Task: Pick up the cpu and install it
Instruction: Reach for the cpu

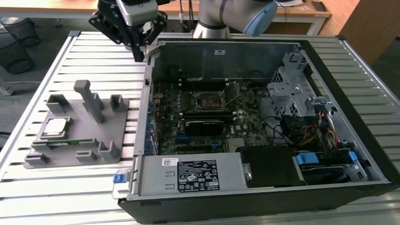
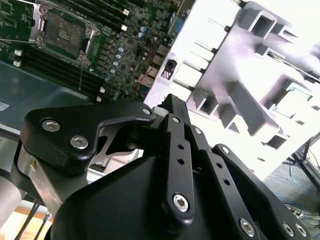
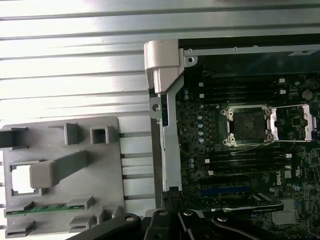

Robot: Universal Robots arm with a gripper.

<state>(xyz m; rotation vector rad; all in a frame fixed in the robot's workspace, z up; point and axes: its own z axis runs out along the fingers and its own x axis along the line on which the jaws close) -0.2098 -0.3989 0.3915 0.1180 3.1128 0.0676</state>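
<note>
Exterior view: shows the tool [image 1: 140, 57] hanging above the slatted worktop [image 1: 93, 51], just outside the far corner of the open computer case [image 1: 350, 140] on the exterior view's left; touches nothing; carries nothing; drawn narrow, tips together, probably because no grasp is under way. Looks down from that height in both wrist views, so tray and board fall within one glance.

Finds the cpu [image 1: 56, 125] well apart from the tool, lying flat with its metal top upward in a square pocket of the grey fixture tray [image 1: 103, 140], on the exterior view's left of the case; seated there presumably so that the pocket walls keep it square and reachable from above. Shows the cpu [image 3: 20, 179] again in the first wrist view as a bright square in the same tray [image 3: 100, 175].

Places the socket [image 1: 204, 101] on the motherboard inside the case; empty, with its plate seemingly swung aside in the first wrist view [image 3: 248, 125], hence free to receive the chip.

Puts the task, by judgement, at its very beginning: neither picked up nor installed.
</note>
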